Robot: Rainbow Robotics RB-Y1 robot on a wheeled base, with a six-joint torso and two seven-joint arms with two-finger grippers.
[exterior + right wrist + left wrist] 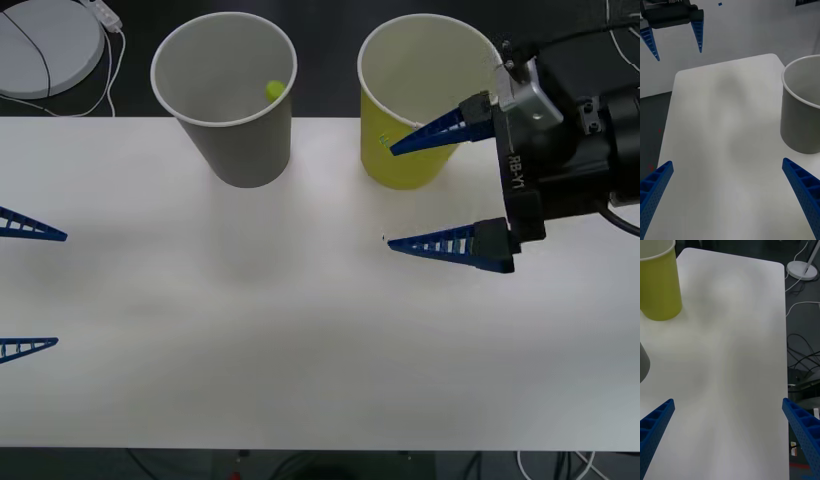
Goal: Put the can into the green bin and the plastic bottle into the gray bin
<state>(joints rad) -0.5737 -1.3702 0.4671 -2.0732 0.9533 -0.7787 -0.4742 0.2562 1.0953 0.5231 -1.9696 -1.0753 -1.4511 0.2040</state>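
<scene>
Two bins stand at the table's (pixel 300 330) far edge: the gray bin (pixel 240 140) holds the bottle, its green cap (pixel 273 90) showing inside; nothing can be made out inside the green bin (pixel 400 150). Right gripper (pixel 390 195) hangs spread and empty beside it; left gripper (pixel 60 290) waits open, so little seems left.

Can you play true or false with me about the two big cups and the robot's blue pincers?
1. The gray bin stands on the robot's left of the green bin. True.
2. The right gripper is squeezing the green bin. False: its jaws are open and hold nothing, just in front of that bin.
3. A lime-green cap shows inside the gray bin. True.
4. The green bin has tipped over. False: both bins stand upright on the white table.
5. The left gripper is holding a bottle. False: it is open and holds nothing, at the table's left edge.
</scene>
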